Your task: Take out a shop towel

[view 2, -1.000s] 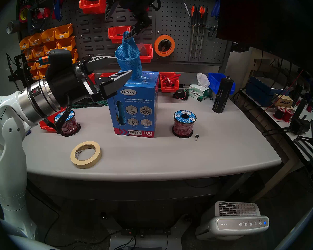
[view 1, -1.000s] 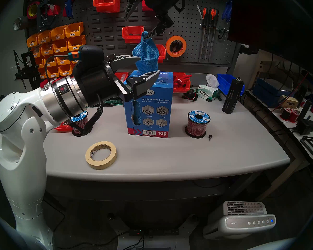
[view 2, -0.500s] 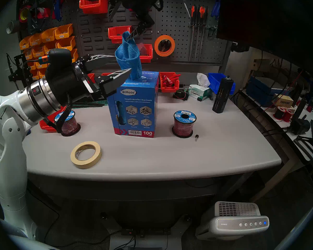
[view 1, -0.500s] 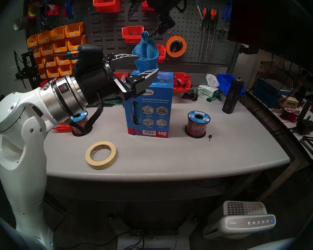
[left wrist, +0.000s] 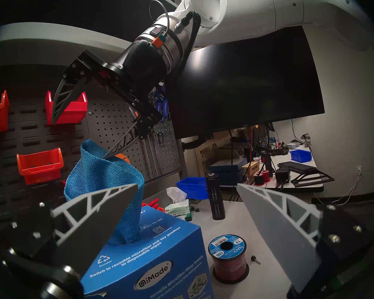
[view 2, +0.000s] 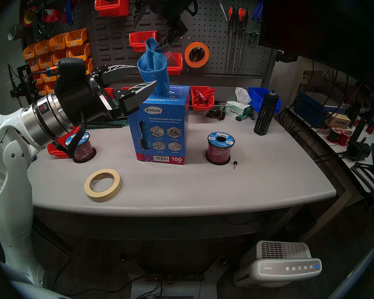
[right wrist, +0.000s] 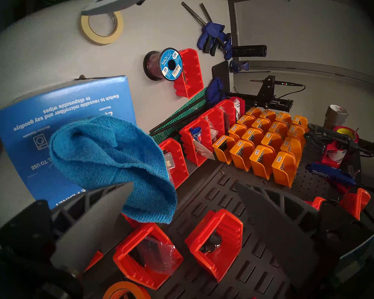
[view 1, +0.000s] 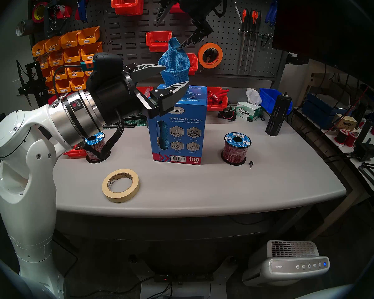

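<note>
Both sets of my fingers, left (view 1: 174,76) and right (left wrist: 79,139), stood spread, gripping nothing; shop towel (view 1: 175,67) stood half-drawn from its carton (view 1: 177,128), ready for pulling.

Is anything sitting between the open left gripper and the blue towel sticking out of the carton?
Nothing visible does. The left gripper is open with its fingers to one side of the shop towel, which stands up from the slot in the blue carton. The right gripper is open too, one fingertip at the towel's top corner.

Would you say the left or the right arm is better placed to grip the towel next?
Probably right: the open left pincer is to one side of the shop towel just above the carton; the open right pincer touches its tip.
</note>
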